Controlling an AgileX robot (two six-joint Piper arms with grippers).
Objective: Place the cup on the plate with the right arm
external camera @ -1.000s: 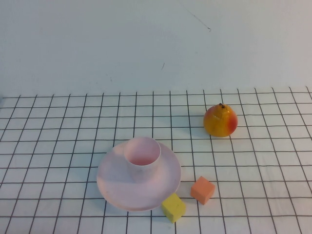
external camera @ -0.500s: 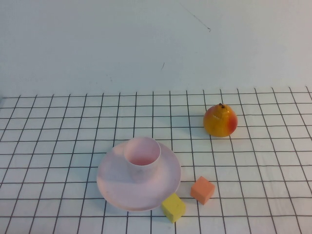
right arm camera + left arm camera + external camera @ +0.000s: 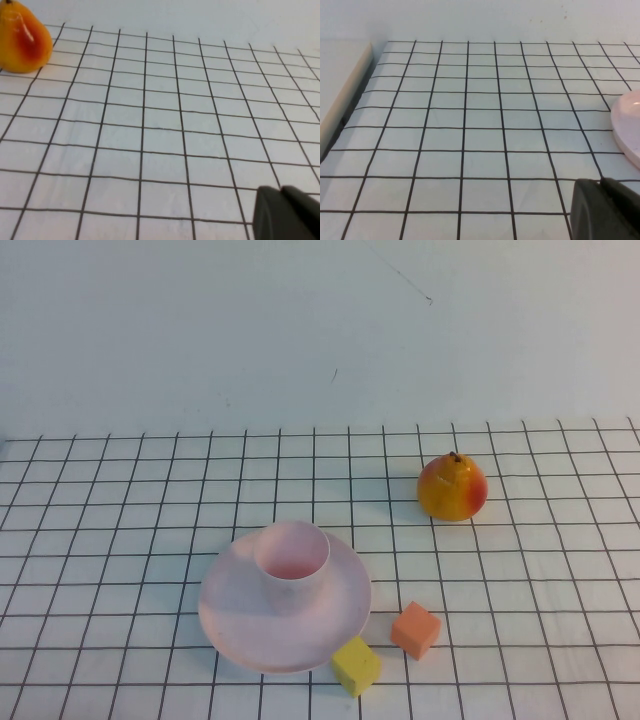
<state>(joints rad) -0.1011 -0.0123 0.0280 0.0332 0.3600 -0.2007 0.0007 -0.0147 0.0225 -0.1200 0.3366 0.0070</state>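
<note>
Right tool (image 3: 287, 212) shut, left tool (image 3: 605, 210) parked, cup (image 3: 291, 562) on plate (image 3: 232, 610)

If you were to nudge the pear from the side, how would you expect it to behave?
The pear stands upright on a rounded base, so it would probably tip and roll in an arc. Its glossy skin looks slippery. Both the left gripper and right gripper sit away from it, the right shut.

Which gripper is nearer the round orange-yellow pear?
Right, probably. Both sit outside the high view. The right gripper, shut, has the orange-yellow pear ahead of it across the grid cloth; the left gripper faces only the pale pink plate's rim, no pear.
</note>
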